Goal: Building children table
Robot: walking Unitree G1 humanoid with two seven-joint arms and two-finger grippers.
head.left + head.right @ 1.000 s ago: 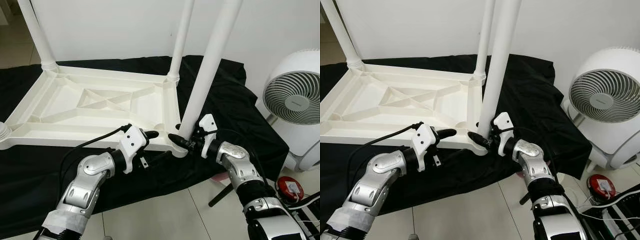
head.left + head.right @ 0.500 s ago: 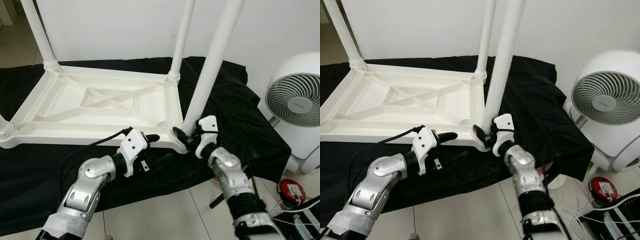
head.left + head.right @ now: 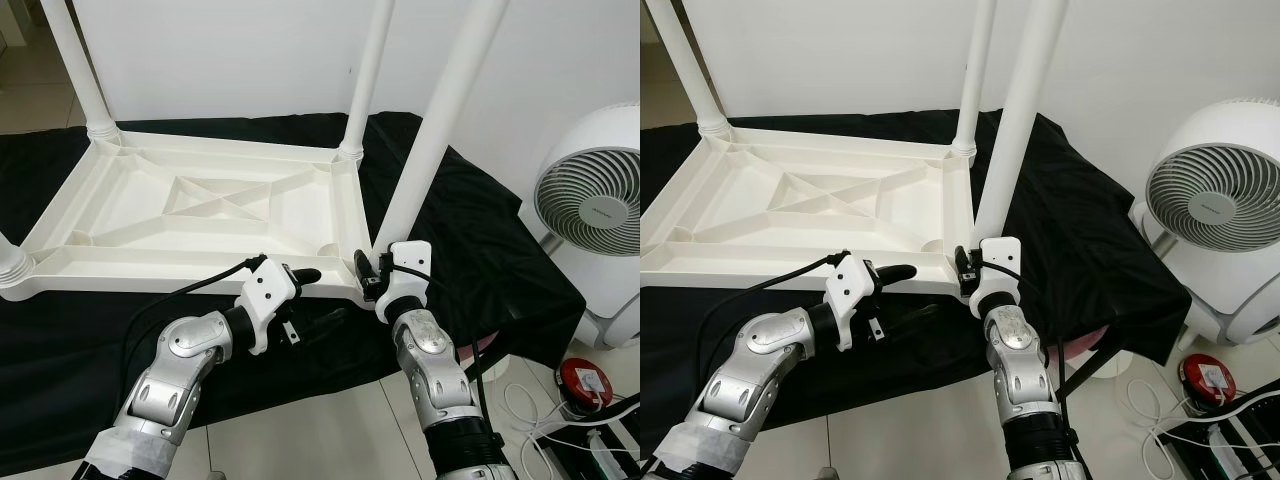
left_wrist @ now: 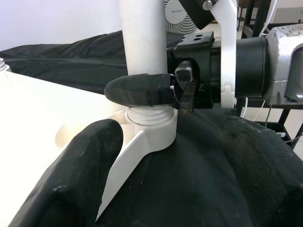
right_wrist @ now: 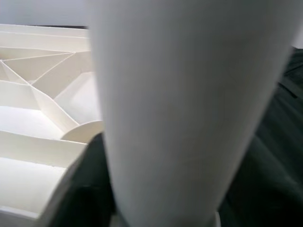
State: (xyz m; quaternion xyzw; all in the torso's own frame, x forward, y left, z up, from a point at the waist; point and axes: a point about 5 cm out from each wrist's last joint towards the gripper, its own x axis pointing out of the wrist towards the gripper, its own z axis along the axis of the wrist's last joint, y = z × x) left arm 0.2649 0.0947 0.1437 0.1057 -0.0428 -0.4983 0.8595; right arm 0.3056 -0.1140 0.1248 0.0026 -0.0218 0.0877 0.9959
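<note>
swung round toward the camera since a second ago, the right gripper [image 3: 368, 272] clasps the near table leg [image 3: 432, 140] at its corner socket. the left gripper [image 3: 308, 296] hovers spread beside the upturned white table [image 3: 190, 215], lying on black cloth [image 3: 480, 240].

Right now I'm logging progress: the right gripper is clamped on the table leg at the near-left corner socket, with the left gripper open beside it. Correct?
Not quite: the leg that the right gripper clamps stands in the near-right corner socket of the upturned table top, as the left eye view shows. The left gripper is open beside it.
</note>
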